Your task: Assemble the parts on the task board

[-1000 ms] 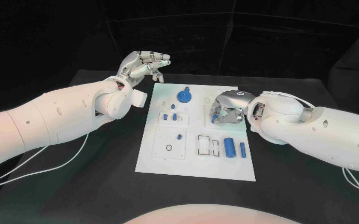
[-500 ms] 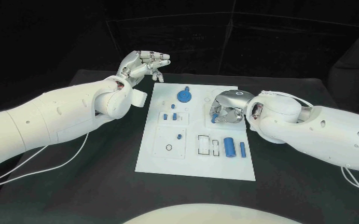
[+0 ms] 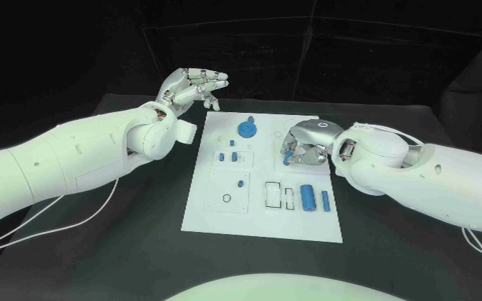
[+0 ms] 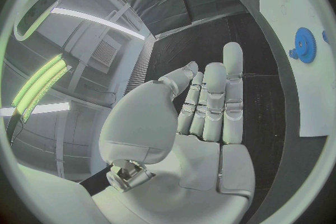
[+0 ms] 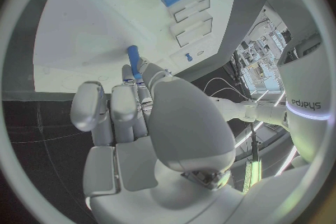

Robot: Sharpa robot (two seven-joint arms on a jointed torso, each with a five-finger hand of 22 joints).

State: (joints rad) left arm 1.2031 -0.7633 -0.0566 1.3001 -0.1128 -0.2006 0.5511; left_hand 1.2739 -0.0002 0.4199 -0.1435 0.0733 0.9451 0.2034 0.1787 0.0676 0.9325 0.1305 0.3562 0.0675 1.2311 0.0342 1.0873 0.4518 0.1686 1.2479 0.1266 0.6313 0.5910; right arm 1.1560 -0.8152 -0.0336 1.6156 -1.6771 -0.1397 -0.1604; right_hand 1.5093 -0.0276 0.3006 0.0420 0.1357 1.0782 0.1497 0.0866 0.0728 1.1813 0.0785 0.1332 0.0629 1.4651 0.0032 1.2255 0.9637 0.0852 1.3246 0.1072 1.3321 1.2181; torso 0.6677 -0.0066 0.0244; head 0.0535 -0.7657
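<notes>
— Black tabletop (image 3: 120, 245) carried what?
— White task board (image 3: 261, 221). My right robot hand (image 3: 301, 146) pinched a small blue peg (image 5: 133, 61) over its middle; my left robot hand (image 3: 191, 86) hovered beyond the far-left corner, fingers loosely apart, holding nothing.

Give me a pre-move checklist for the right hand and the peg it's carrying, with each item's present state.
1. Right hand holds a part: ok, a small blue peg sticks out between its fingertips.
2. Hand is over the task board: ok.
3. Peg lined up with its hole: cannot tell, the hand hides the spot beneath it.
4. Left hand out of the way: ok, raised off the board's far left corner, holding nothing.
5. Blue gear clear of the right hand: ok, apart from it.
6. Large blue cylinder undisturbed: ok, lying on the board nearer the robot.
</notes>
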